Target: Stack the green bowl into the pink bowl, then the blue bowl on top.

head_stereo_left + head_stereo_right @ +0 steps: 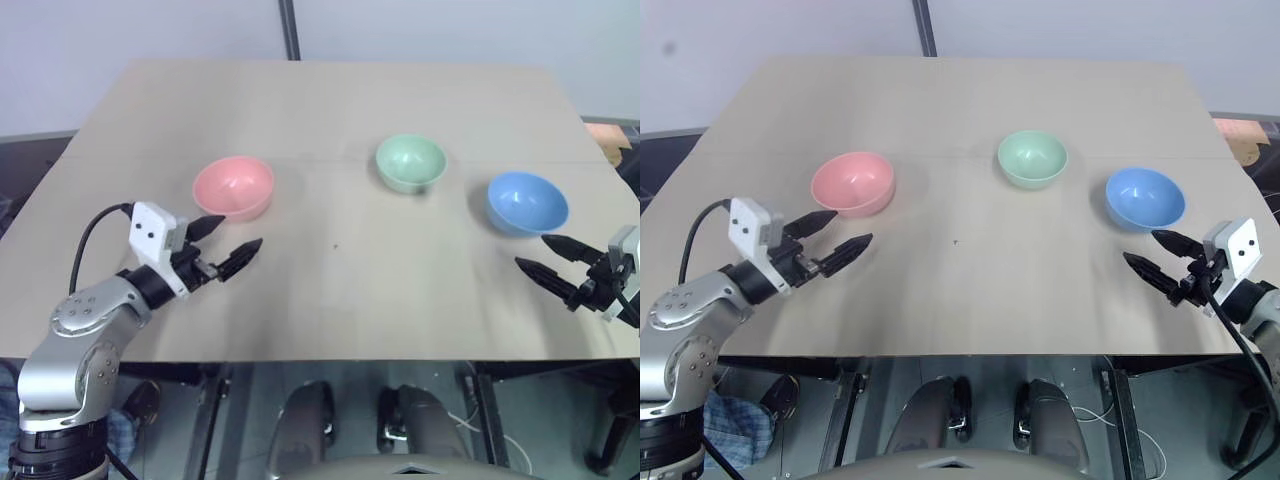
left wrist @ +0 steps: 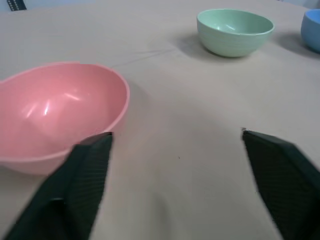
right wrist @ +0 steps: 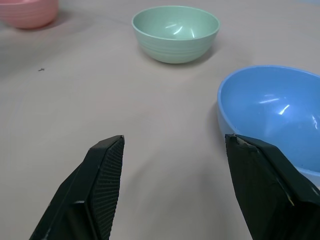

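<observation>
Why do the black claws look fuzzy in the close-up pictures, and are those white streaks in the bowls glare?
Left wrist view: the left gripper fingers sit close to the lens and look soft. Right wrist view: white streaks in the blue bowl and green bowl are reflected light. Left wrist view: same streaks in the pink bowl.

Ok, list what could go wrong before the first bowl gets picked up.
1. The green bowl sits between both arms, a stretch for either.
2. The left tool, open beside the pink bowl, may nudge it away.
3. The right tool, open near the blue bowl, could bump its rim.
</observation>
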Available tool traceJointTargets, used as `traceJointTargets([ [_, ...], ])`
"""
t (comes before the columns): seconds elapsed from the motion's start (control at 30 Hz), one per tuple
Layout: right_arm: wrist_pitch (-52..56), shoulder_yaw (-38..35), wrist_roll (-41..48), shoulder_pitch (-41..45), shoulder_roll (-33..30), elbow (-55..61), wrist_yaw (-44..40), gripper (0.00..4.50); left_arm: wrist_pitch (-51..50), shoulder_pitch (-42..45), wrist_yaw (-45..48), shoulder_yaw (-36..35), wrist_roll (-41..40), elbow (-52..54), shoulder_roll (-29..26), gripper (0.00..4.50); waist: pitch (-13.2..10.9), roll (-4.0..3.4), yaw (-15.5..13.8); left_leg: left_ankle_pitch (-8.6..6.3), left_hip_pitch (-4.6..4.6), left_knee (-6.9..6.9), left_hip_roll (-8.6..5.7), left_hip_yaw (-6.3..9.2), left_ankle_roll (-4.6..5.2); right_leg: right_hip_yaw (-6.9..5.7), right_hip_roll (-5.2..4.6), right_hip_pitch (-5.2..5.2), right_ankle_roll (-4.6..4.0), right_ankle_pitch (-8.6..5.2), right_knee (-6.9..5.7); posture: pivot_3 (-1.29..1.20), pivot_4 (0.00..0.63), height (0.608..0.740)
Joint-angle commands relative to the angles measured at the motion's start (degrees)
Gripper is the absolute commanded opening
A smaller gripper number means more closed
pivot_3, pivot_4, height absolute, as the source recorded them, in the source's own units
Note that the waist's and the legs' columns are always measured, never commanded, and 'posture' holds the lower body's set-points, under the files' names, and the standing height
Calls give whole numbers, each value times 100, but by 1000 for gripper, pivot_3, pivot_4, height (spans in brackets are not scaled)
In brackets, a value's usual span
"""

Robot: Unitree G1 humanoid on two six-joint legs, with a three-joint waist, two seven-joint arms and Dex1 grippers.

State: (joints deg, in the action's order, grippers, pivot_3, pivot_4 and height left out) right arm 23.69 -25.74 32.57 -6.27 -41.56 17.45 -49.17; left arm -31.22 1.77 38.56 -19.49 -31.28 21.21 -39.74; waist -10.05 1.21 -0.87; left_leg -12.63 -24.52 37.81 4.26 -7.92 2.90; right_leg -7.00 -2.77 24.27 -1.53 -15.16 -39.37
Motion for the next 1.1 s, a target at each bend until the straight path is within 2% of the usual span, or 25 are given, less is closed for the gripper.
traceJointTargets([
  [0.03,-104,-143,101,-21,24,176,26,3534,258,232,67,182,387,-246,-234,4449,0,0,0,0,0,0,0,0,0,0,0,0,0,0,0,0,150,740],
  [0.23,-116,-76,587,-201,59,775,-356,3534,774,1134,315,1005,1306,-1112,-620,4449,0,0,-14,0,0,1,-1,0,0,-1,2,0,0,0,-1,0,150,740],
  [0.4,-138,124,658,-352,57,1263,-454,3534,1128,1887,566,1356,1660,-1757,-690,4449,0,2,-8,0,-3,1,-1,1,0,-2,1,0,0,0,0,0,150,740],
  [0.7,-154,226,605,-491,114,1577,-307,3534,1509,2446,1051,1883,2266,-2610,-808,4449,0,1,1,1,-2,2,-1,0,-1,-2,1,1,0,0,-1,0,150,740],
  [0.9,-220,180,579,-513,113,1510,-269,3534,1965,2916,1413,2568,3002,-3243,-884,4449,0,2,-9,1,-4,9,-2,1,-1,-4,1,0,0,0,-5,0,150,740],
  [1.0,-251,166,569,-491,121,1481,-230,3534,2221,3260,1464,2739,3236,-3645,-833,3735,0,3,-5,1,-6,16,-2,3,0,-5,2,0,0,0,-8,0,150,740],
  [1.07,-262,161,582,-509,123,1486,-215,3534,2394,3401,1599,2805,3292,-3831,-820,2971,0,3,-3,1,-9,23,-1,6,0,-7,5,1,0,0,-10,0,150,740],
  [1.1,-267,159,586,-521,121,1488,-213,3534,2457,3443,1645,2818,3311,-3895,-812,2448,0,3,-1,0,-10,25,-1,5,0,-7,4,1,0,0,-12,0,150,740],
])
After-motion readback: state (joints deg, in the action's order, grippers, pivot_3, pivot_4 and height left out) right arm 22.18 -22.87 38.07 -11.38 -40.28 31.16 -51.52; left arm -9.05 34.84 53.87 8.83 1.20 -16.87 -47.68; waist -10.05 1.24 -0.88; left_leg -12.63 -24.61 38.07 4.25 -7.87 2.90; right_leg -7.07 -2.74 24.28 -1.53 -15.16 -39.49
